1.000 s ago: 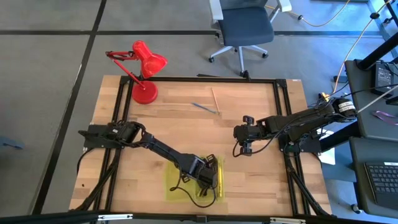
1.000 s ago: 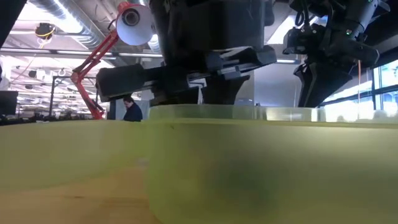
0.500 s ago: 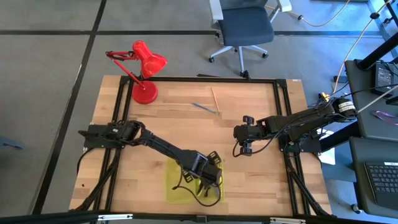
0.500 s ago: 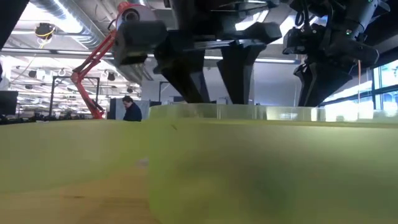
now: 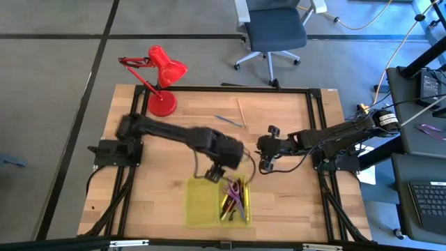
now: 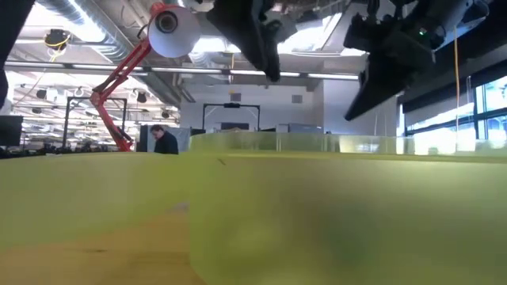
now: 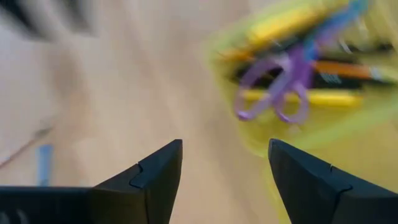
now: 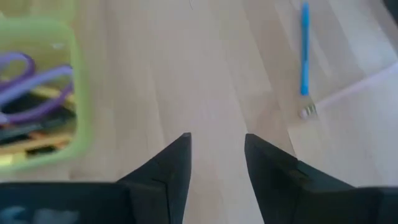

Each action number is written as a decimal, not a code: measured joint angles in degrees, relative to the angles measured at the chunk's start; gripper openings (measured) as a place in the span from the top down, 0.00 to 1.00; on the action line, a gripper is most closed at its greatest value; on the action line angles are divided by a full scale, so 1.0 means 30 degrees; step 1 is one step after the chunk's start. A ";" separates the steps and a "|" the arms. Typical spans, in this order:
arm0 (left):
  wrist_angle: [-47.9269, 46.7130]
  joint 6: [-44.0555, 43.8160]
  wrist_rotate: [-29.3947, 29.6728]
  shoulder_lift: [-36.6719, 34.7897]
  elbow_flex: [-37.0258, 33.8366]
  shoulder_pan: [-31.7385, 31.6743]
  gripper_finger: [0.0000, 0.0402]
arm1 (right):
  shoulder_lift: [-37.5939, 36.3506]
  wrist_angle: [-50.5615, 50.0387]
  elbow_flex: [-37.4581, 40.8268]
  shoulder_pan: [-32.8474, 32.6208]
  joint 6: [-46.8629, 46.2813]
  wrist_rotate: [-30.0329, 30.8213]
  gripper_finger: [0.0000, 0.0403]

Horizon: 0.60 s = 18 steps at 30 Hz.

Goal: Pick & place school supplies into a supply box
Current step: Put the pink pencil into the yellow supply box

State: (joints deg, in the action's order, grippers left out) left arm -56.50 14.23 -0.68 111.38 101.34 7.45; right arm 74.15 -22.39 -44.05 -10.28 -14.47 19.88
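The left gripper [image 5: 212,169] hangs empty with jaws open, at about 11 o'clock from the supply box [image 5: 198,206], which sits at the table's 6 o'clock edge with pens and purple scissors [image 5: 239,202] inside. The right gripper [image 5: 263,163] is open too. A blue pen [image 5: 228,120] and a pencil [image 5: 240,111] lie near 12 o'clock, so I think one arm should come down slowly and grab one by its middle.

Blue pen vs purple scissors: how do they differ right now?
The blue pen lies loose on the bare table beside a pale pencil; the purple scissors lie inside the supply box atop other pens. The pen is straight and thin, the scissors looped. Neither is held.
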 joint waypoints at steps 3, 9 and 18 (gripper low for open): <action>0.3472 -0.1143 0.1542 -0.2856 -0.3467 -0.0713 0.43 | 0.0000 0.0792 0.0000 0.0005 -0.0013 0.0364 0.62; 1.2101 -0.2960 0.5146 -0.8049 -1.1774 -0.1139 0.42 | 0.0537 0.1188 0.0007 0.0174 -0.1330 0.4758 0.62; 2.0696 -0.3822 0.7985 -1.1970 -1.9690 -0.1153 0.44 | 0.1985 0.3503 -0.0074 0.5062 -0.3849 0.1210 0.62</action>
State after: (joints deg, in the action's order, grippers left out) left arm 5.59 2.77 23.27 75.46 42.27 3.99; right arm 80.11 -11.88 -44.27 4.91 -26.02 23.51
